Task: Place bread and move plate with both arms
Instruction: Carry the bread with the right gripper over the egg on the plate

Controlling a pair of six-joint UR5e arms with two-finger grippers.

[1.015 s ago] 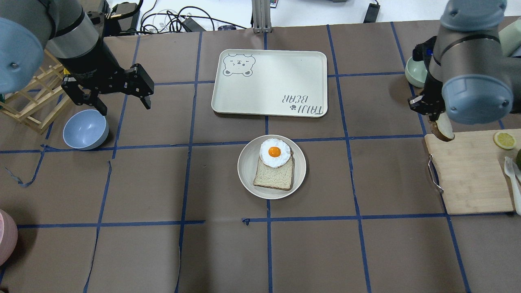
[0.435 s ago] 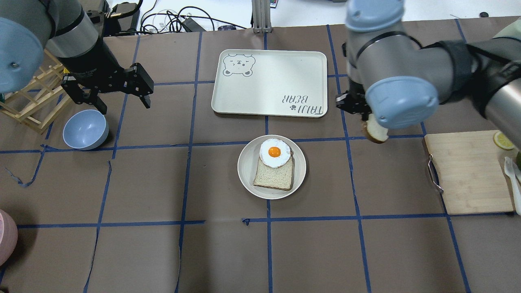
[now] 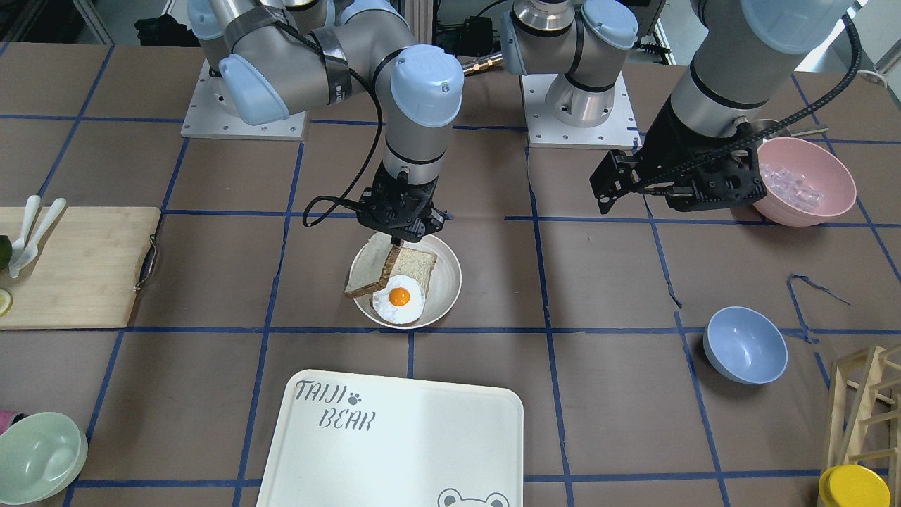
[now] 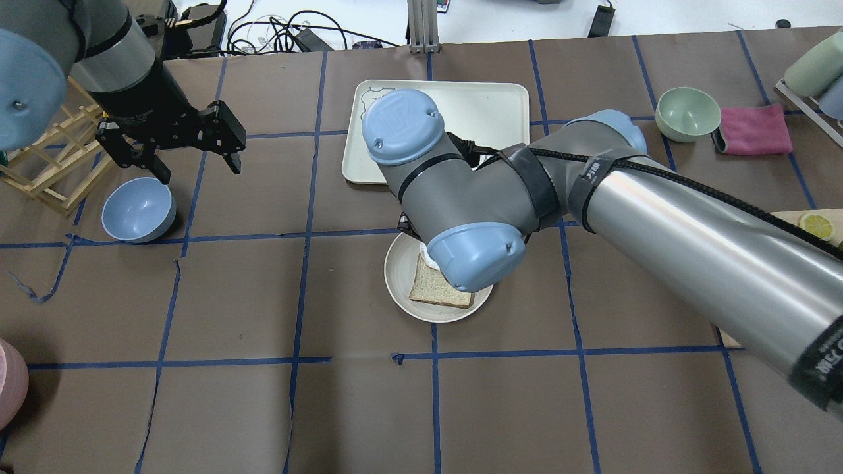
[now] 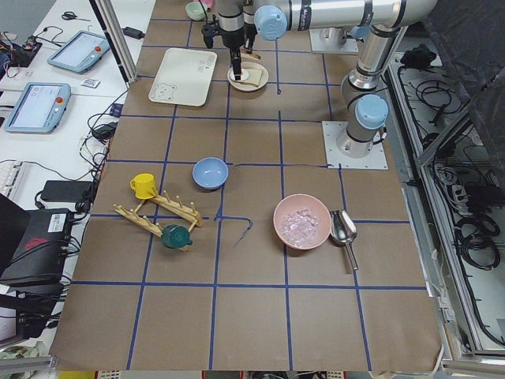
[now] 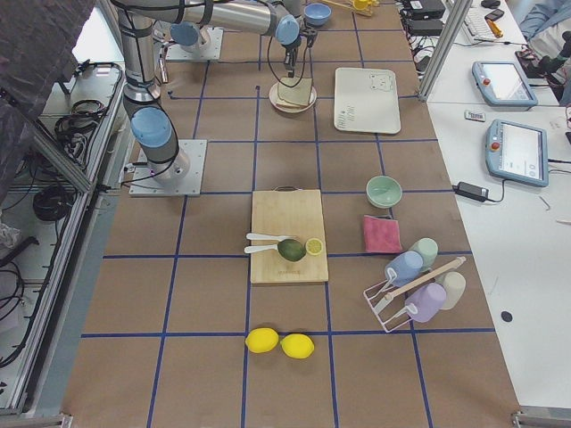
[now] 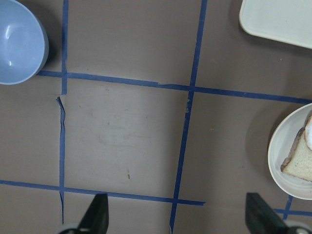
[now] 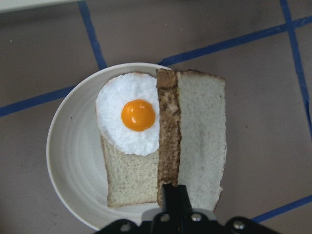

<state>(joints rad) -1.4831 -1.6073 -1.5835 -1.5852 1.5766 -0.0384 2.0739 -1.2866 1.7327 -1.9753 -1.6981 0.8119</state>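
Observation:
The plate [image 3: 446,280] sits mid-table and holds a squarer tan slice [image 4: 437,289] topped with a fried egg [image 3: 398,298]. My right gripper [image 3: 395,241] is shut on the bread [image 3: 363,274], a pale slice with a dark crust. The bread hangs on edge over the plate's side, beside the egg. In the right wrist view the bread [image 8: 201,141] hangs next to the egg [image 8: 138,115] above the plate [image 8: 63,161]. In the overhead view the arm hides this gripper. My left gripper [image 4: 197,168] is open and empty, off to the plate's side near the blue bowl. Its fingers [image 7: 99,214] are wide apart.
The white TAIJI BEAR tray [image 4: 490,105] lies just beyond the plate. A blue bowl [image 4: 138,209] and a wooden rack [image 4: 46,164] are by my left gripper. A pink bowl [image 3: 802,179], a cutting board [image 3: 77,267] and a green bowl [image 4: 688,113] stand further out.
My right arm has swung from the cutting board across to over the plate, carrying the bread. My left arm has hardly moved.

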